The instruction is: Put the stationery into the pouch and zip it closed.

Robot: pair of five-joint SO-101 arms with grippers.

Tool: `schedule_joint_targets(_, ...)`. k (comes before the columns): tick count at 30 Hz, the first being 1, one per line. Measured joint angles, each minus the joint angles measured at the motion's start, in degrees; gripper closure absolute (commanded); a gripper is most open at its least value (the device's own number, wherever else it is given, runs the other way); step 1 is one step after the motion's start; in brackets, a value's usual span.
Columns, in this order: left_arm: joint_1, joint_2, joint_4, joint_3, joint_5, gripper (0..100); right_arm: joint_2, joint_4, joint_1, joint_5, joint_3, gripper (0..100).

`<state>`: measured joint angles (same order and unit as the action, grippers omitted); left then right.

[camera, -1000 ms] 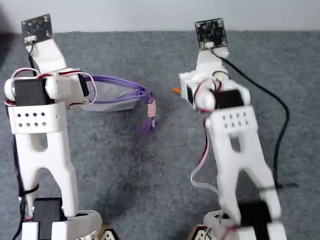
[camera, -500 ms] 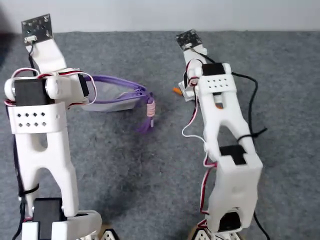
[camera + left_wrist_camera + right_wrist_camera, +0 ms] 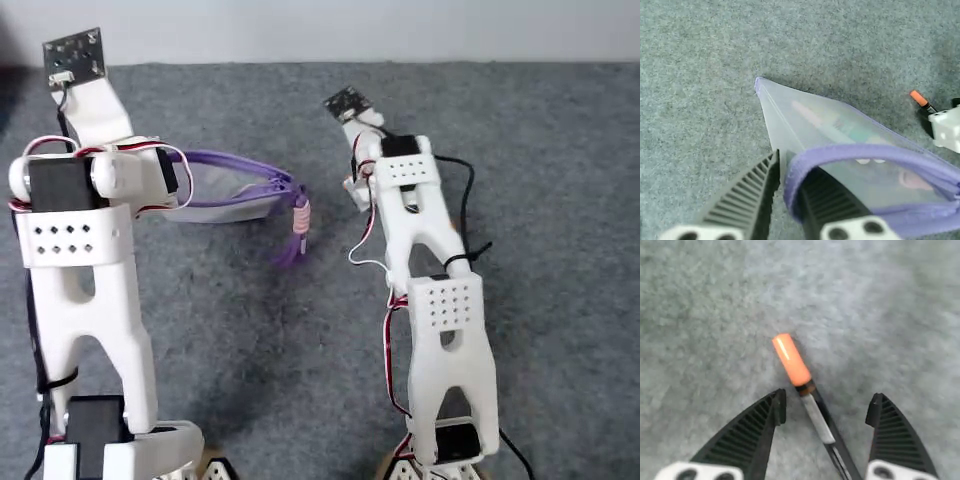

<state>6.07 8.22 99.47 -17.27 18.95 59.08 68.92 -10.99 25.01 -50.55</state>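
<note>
A clear pouch (image 3: 840, 140) with purple zip trim lies on the grey carpet, with several items inside it. My left gripper (image 3: 787, 175) is shut on its purple edge. In the high view the pouch (image 3: 235, 195) reaches out from under the left arm, and its tassel (image 3: 300, 225) trails off the end. A pen with an orange cap (image 3: 792, 362) and a dark body lies on the carpet. My right gripper (image 3: 826, 402) is open just above it, one finger on each side. The pen (image 3: 919, 98) lies just beyond the pouch's open end.
Grey carpet (image 3: 560, 150) covers the table, and a pale wall runs along the far edge. The right arm (image 3: 410, 230) stretches forward from the near edge, with a black cable (image 3: 465, 215) looping beside it. The left arm (image 3: 80, 230) stands over the pouch's left end.
The right arm has stretched forward and swung left, lowering its gripper over the pen. The left arm and the pouch have stayed still.
</note>
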Motion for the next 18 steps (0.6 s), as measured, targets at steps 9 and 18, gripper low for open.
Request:
schedule_joint_targets(9,0.0,0.0,0.0,0.0,0.0,99,3.16,3.78,0.44,1.32,-6.07,98.0)
schedule_joint_targets(18,0.0,0.0,0.0,0.0,0.0,99,4.04,20.13,0.26,1.32,-20.75,99.1)
